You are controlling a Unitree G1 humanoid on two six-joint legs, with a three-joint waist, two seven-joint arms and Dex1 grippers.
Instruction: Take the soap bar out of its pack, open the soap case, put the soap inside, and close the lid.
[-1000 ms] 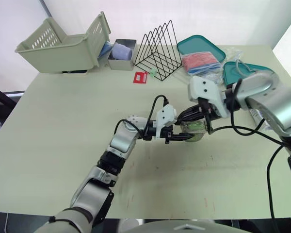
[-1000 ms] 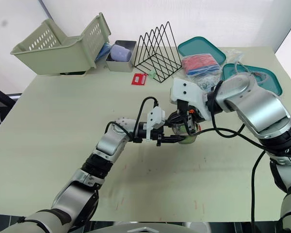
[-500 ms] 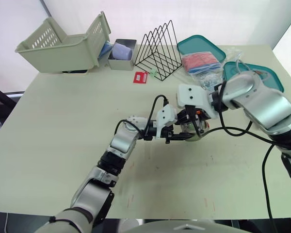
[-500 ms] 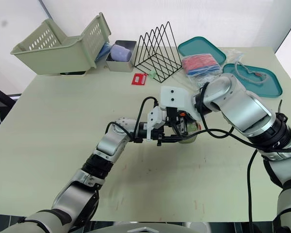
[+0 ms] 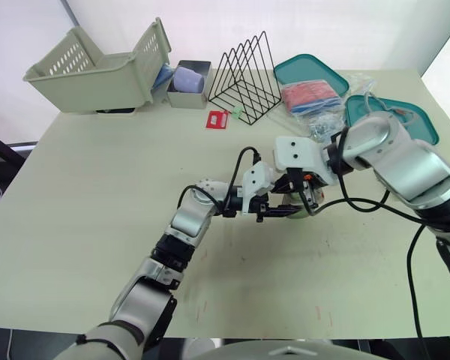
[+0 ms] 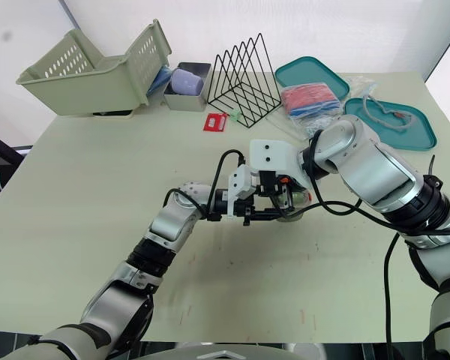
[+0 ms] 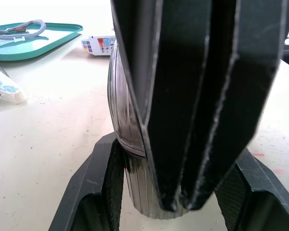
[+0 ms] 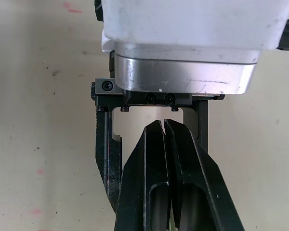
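The translucent greenish soap case [image 5: 298, 208] is held just above the table at the middle. My left gripper [image 5: 280, 212] is shut on it from the left, and in the left wrist view the ribbed case [image 7: 127, 139] sits between its two fingers [image 7: 94, 187]. My right gripper [image 6: 279, 201] is shut with nothing in it. It hangs over the case with its tips pointing down at the top of the case, close against the left gripper. In the right wrist view the shut tips [image 8: 164, 126] meet just in front of the left gripper's black frame. I cannot tell whether soap is inside.
A small printed white box [image 7: 102, 44] lies beyond the case. At the back stand a tipped green basket [image 5: 97, 64], a grey bin [image 5: 187, 82], a wire rack [image 5: 247, 75], a red card [image 5: 217, 119], a red-blue bag [image 5: 311, 96] and two teal trays [image 5: 311, 71] [image 5: 394, 112].
My right gripper has come down a little and turned slightly. The left gripper and the case have stayed put.
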